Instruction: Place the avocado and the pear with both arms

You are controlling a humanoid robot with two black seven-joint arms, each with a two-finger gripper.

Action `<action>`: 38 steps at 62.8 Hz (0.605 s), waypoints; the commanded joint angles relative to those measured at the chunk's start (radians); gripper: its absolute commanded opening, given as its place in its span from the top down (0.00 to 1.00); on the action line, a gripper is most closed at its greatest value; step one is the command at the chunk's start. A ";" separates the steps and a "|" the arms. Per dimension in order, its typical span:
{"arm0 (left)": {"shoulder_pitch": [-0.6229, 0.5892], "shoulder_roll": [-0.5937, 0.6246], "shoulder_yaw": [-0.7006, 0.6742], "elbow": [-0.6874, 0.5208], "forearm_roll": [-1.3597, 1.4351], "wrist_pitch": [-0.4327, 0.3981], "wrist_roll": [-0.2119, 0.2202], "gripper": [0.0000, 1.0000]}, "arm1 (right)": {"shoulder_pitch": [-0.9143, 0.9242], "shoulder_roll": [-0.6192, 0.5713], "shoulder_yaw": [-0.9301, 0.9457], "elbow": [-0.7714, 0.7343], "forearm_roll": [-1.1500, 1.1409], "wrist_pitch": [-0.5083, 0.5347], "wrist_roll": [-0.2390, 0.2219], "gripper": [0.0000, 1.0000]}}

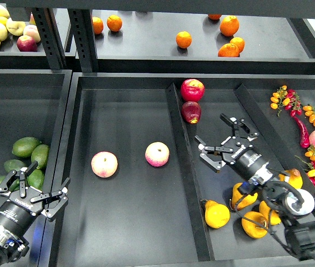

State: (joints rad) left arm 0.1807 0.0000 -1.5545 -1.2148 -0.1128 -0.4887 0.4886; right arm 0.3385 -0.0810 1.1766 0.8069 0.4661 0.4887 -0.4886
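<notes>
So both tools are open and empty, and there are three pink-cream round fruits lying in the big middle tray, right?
Not quite. The head view shows two pink-cream round fruits in the middle tray, not three. The rest holds: the left tool and right tool are both open and empty.

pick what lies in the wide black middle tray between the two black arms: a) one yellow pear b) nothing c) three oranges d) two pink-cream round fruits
d: two pink-cream round fruits lie apart on the floor of the wide black middle tray, with no other fruit in that compartment.
</notes>
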 commanded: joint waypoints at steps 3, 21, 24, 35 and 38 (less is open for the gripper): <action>-0.001 0.000 -0.001 -0.003 -0.007 0.000 0.000 0.01 | -0.044 0.081 0.047 -0.002 -0.001 0.000 0.000 0.01; -0.003 0.000 -0.015 -0.008 -0.010 0.000 0.000 0.01 | -0.147 0.081 0.077 0.067 -0.003 0.000 0.000 0.01; -0.004 0.000 -0.019 -0.011 -0.010 0.000 0.000 0.01 | -0.164 0.081 0.081 0.101 -0.006 -0.010 0.000 0.01; -0.055 0.000 -0.045 -0.046 -0.011 0.000 0.000 0.01 | -0.190 0.081 0.115 0.235 -0.012 -0.142 0.000 0.01; -0.078 0.000 -0.050 -0.063 -0.011 0.000 0.000 0.01 | -0.190 0.081 0.124 0.250 -0.020 -0.166 0.000 0.01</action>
State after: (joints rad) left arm 0.1498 0.0000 -1.5903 -1.2391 -0.1228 -0.4887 0.4887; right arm 0.1532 0.0002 1.2766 1.0044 0.4566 0.3897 -0.4885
